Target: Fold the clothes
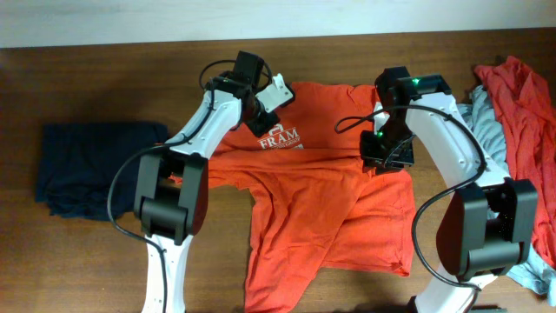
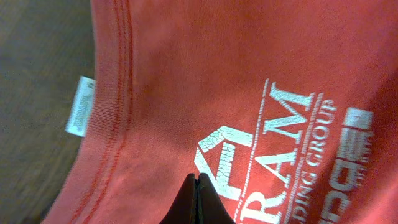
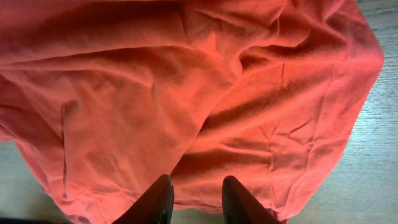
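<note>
Orange-red T-shirt (image 2: 249, 74) collar edge borders bare wooden table (image 2: 31, 74), left gripper (image 2: 196, 186) closed.

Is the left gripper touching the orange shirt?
Cannot tell. In the left wrist view the shut left gripper lies over the orange shirt by its print, but neither contact nor gap shows plainly.
</note>
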Robot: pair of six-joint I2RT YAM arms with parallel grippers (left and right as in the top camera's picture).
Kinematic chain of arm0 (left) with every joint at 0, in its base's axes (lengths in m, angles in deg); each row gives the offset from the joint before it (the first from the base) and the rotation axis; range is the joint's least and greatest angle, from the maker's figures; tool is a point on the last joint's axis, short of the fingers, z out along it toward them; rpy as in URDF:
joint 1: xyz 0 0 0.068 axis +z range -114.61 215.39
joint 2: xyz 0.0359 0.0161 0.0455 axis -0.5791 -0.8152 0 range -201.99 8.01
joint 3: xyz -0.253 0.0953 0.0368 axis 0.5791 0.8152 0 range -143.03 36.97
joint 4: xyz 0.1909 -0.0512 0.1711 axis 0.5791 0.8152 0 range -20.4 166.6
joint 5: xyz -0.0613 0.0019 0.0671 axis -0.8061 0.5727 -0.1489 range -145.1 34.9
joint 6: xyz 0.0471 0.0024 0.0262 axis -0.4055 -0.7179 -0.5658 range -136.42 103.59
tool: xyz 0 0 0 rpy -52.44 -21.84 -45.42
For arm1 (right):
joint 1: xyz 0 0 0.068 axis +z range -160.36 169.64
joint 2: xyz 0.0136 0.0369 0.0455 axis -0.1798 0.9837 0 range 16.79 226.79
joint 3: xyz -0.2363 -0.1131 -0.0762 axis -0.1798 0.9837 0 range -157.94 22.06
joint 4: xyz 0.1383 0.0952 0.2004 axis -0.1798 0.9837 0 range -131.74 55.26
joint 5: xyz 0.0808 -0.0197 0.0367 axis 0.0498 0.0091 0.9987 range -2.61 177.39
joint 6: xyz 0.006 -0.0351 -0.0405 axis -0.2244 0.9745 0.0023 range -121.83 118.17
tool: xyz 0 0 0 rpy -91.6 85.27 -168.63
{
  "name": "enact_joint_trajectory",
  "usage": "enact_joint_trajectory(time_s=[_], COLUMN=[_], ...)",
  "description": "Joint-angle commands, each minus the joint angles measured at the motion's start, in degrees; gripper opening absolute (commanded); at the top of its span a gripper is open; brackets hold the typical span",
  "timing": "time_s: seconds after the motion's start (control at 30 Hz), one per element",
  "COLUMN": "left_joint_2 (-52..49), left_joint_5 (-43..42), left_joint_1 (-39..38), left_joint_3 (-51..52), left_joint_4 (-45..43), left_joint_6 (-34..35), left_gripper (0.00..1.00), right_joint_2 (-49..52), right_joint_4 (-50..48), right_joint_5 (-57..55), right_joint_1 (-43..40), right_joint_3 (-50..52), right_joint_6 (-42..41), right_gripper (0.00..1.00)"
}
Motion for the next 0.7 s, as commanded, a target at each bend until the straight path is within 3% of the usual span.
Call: enact_joint_trajectory(time_s=[0.0, 0.13, 0.33, 0.57, 0.67], left_joint_2=[-2.34, -4.39, -9.70, -11.80, -11.80], left_joint_5=[-1.29, 0.35, 11.72, 27.47, 27.17], left_joint_1=[-0.07, -0.07, 0.26, 6.34, 11.04], left_joint_3=[-0.44, -0.44, -0.44, -0.46, -1.66], left_joint_4=[-0.55, -1.68, -4.33, -10.38, -10.27], left_joint_6=[-1.31, -0.83, 5.75, 23.06, 27.21], left_gripper=[0.00, 0.00, 0.00, 0.00, 0.00], right_joint_2=[-0.72, -0.72, -0.72, -0.72, -0.72], right_joint_4=[0.20, 0.15, 0.17, 0.22, 0.37], right_joint_5=[-0.33, -0.35, -0.52, -0.50, -0.50], right_joint_1=[0.24, 0.24, 0.24, 0.24, 0.26], right_joint_3=[0.15, 0.15, 0.15, 0.15, 0.15], right_joint_6=[-0.70, -0.92, -2.01, -2.01, -1.95], right_gripper=[0.31, 0.31, 0.31, 0.31, 0.31])
